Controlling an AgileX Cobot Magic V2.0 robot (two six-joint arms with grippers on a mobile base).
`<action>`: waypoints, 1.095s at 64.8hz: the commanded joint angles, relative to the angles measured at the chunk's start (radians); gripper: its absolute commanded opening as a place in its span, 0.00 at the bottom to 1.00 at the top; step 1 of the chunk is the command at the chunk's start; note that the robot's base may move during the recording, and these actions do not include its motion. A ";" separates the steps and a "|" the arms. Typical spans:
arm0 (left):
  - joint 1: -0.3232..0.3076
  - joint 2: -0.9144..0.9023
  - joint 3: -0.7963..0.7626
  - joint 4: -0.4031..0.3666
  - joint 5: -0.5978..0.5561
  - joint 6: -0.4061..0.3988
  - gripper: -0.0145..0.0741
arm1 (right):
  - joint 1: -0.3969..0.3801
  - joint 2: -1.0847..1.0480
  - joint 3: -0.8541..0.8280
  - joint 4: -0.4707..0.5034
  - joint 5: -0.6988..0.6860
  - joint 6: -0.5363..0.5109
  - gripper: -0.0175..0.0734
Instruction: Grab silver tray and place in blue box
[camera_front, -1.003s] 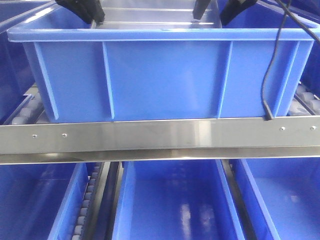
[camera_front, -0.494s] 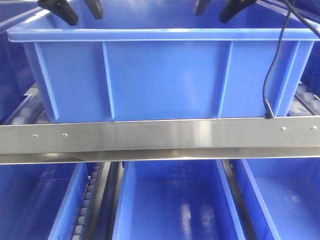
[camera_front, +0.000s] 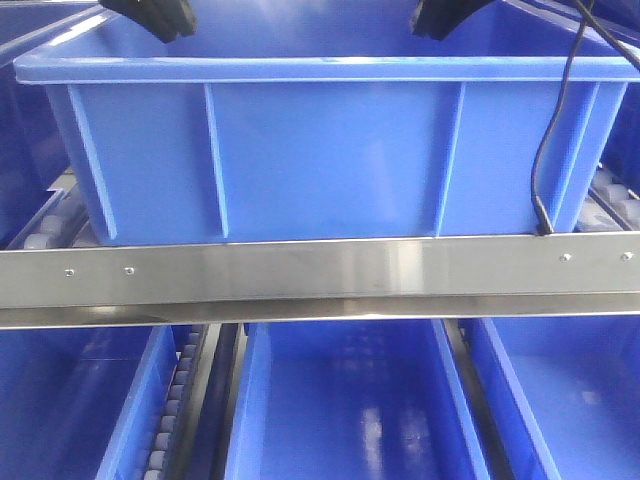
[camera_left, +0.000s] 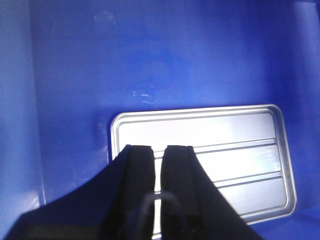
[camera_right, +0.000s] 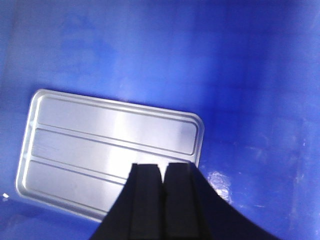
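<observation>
The silver tray (camera_left: 225, 135) (camera_right: 100, 135) lies flat on the floor of the blue box (camera_front: 320, 70), its two long ridges facing up. The box's front wall hides it in the front view. My left gripper (camera_left: 159, 147) hovers above the tray's left part, shut with only a thin slit between its fingers and nothing in them. Over the tray's right end hangs my right gripper (camera_right: 162, 165), shut and empty. Both show at the box's top rim in the front view, the left gripper (camera_front: 165, 22) and the right gripper (camera_front: 435, 22).
A steel rail (camera_front: 320, 270) runs across in front of the box. Blue bins (camera_front: 340, 410) sit on the level below. A black cable (camera_front: 545, 150) hangs down the box's right side. Grey rollers (camera_front: 50, 225) flank the box.
A second ago the tray showed between the grippers at the box's top; it now rests on the box floor. Both grippers opened, then shut empty.
</observation>
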 joint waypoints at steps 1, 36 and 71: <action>-0.001 -0.060 -0.036 -0.029 -0.058 0.003 0.15 | -0.006 -0.061 -0.043 0.016 -0.089 -0.010 0.29; -0.012 -0.322 0.314 -0.050 -0.356 0.003 0.15 | 0.014 -0.280 0.193 0.067 -0.321 -0.178 0.25; -0.120 -0.831 1.195 0.101 -1.060 0.010 0.15 | 0.037 -0.813 1.030 0.051 -0.867 -0.308 0.25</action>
